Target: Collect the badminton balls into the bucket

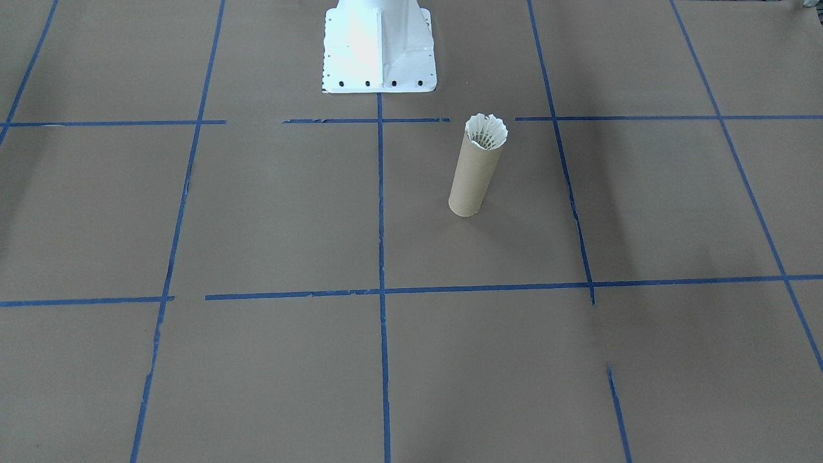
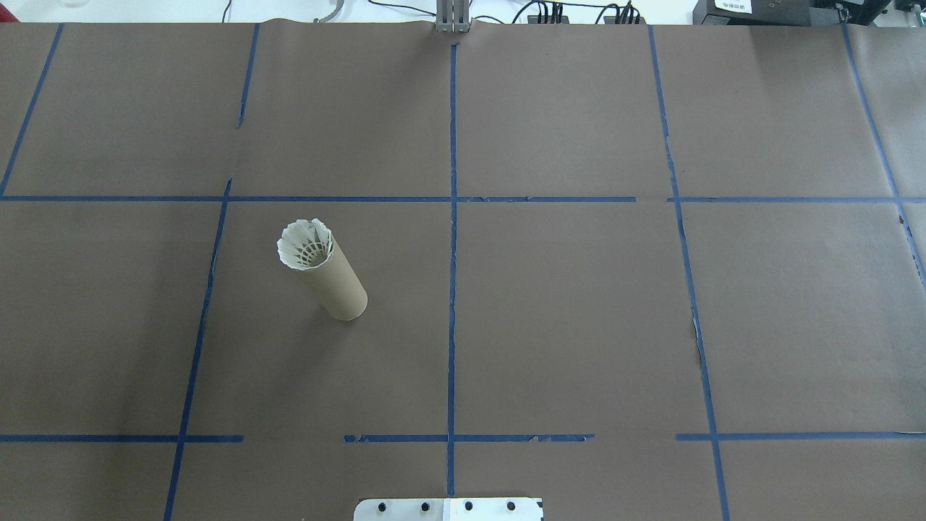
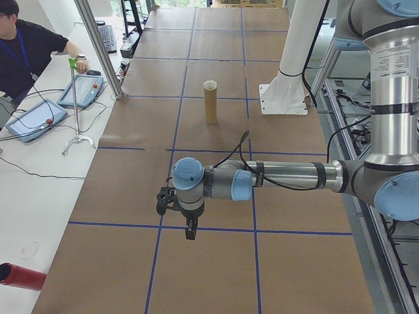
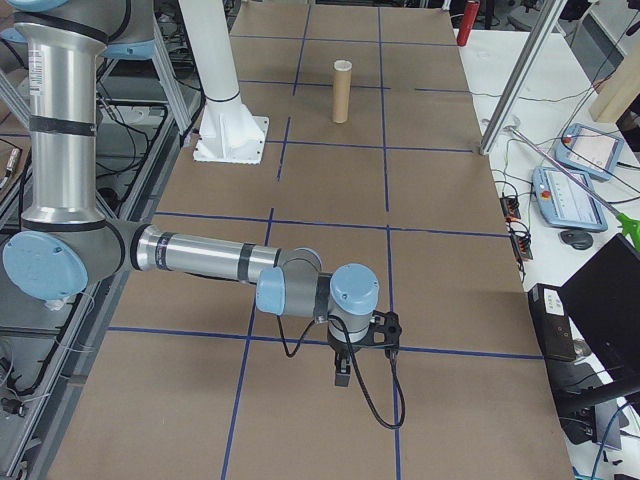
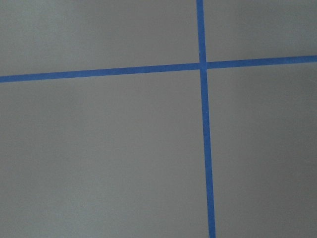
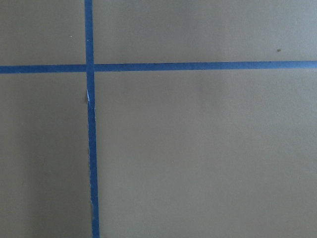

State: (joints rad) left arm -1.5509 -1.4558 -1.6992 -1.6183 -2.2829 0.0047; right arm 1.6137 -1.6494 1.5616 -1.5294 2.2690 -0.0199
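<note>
White feathers of the shuttlecock (image 2: pixel 305 244) already fill the upright tube's (image 2: pixel 334 281) mouth at nine o'clock on my worktop (image 2: pixel 564 318), so collecting looks finished; both my hands are empty.

A robotics lab: a paper-covered table (image 2: pixel 579 325) gridded with blue tape (image 2: pixel 453 289), a white robot base (image 1: pixel 378 48) bolted on, teach pendants (image 3: pixel 29 121) and cables (image 3: pixel 39 173) on a side bench, a person (image 3: pixel 26 52) seated there.
</note>
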